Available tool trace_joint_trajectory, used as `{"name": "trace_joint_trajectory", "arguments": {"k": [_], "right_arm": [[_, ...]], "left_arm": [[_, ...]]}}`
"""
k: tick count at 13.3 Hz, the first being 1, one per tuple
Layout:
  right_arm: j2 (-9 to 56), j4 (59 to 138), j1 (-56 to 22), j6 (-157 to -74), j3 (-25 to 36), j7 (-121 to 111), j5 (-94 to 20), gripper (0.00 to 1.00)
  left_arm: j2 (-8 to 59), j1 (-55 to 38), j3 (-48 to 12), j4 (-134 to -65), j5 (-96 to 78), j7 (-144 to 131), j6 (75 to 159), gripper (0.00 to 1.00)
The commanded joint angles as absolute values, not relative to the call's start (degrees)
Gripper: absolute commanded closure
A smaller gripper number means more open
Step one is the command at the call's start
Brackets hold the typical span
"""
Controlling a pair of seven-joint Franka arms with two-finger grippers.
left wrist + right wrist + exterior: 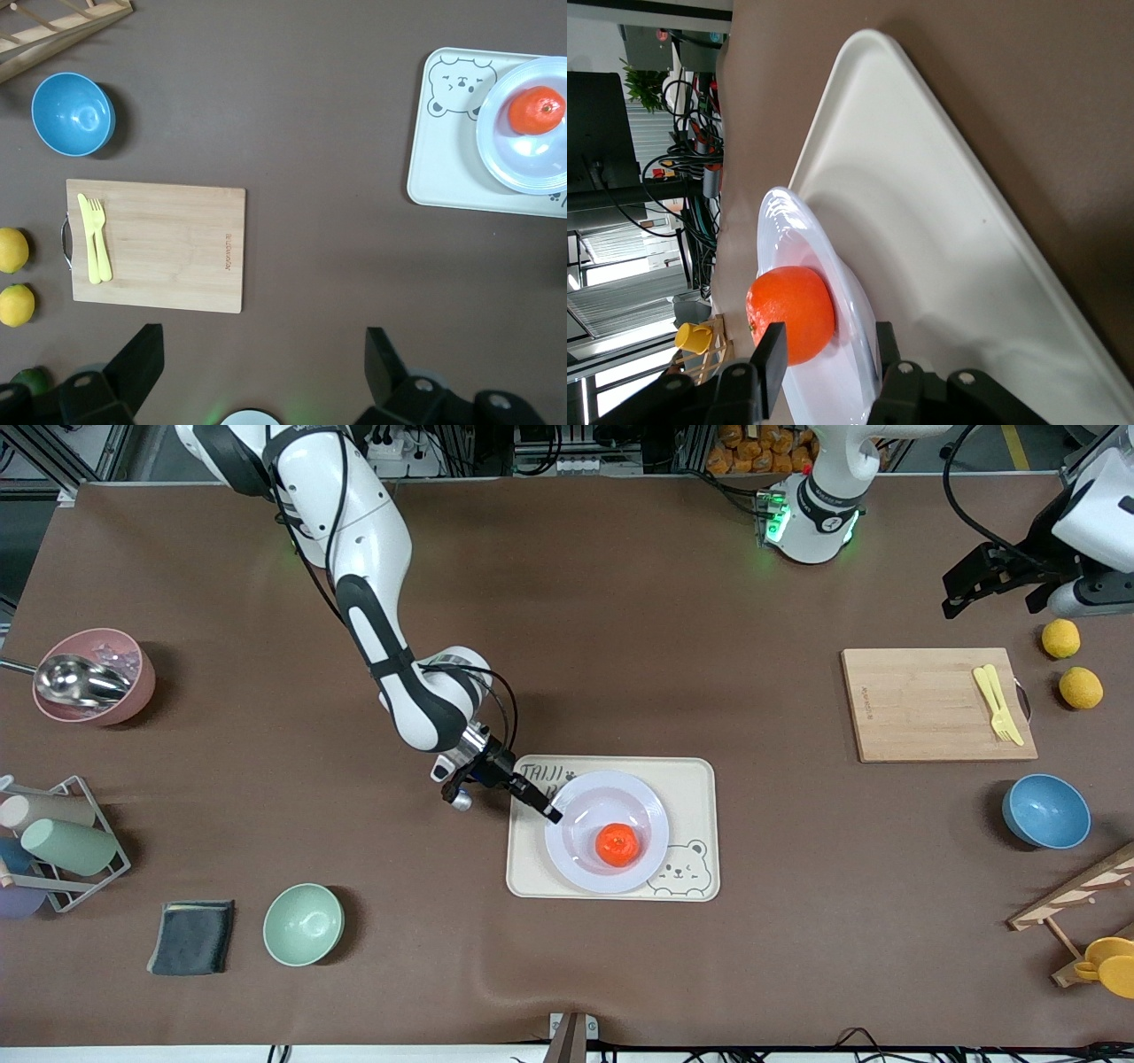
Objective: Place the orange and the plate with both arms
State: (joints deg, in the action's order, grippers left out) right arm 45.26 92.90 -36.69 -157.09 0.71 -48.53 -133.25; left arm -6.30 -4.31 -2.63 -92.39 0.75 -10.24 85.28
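The orange [617, 844] lies in the middle of the pale plate [567, 861], which rests on the cream bear tray [693, 781]. My right gripper [551, 813] is low at the plate's edge toward the right arm's end. It is open, one finger [772, 347] over the plate [788, 221] near the orange [788, 310] and the other outside the rim, both clear of it. My left gripper [992, 598] waits open and empty, raised over the left arm's end of the table. Its wrist view shows the gripper [264, 341], the orange [536, 111] and the plate [523, 164].
A wooden cutting board [930, 704] with a yellow fork [998, 704] lies near two lemons [1060, 638] and a blue bowl [1045, 810]. Toward the right arm's end are a green bowl [303, 924], a dark cloth [190, 936], a cup rack [62, 841] and a pink bowl [93, 675].
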Motion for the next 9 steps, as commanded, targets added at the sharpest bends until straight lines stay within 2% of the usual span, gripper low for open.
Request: {"name": "trace_joint_trajectory", "arguments": {"k": [1,9], "right_arm": [[45.35,91.93,-35.95,-157.76,0.09,-40.55,-125.02,0.50],[43.86,91.23,-31.65,-155.58,0.09,-15.05,-94.08,0.47]], "left_arm": [[-5.98,-3.87,-2.64,-91.58,-0.53,-10.46,85.17,0.00],[-5.98,-3.87,-2.64,-91.58,-0.53,-10.28,85.17,0.00]]}}
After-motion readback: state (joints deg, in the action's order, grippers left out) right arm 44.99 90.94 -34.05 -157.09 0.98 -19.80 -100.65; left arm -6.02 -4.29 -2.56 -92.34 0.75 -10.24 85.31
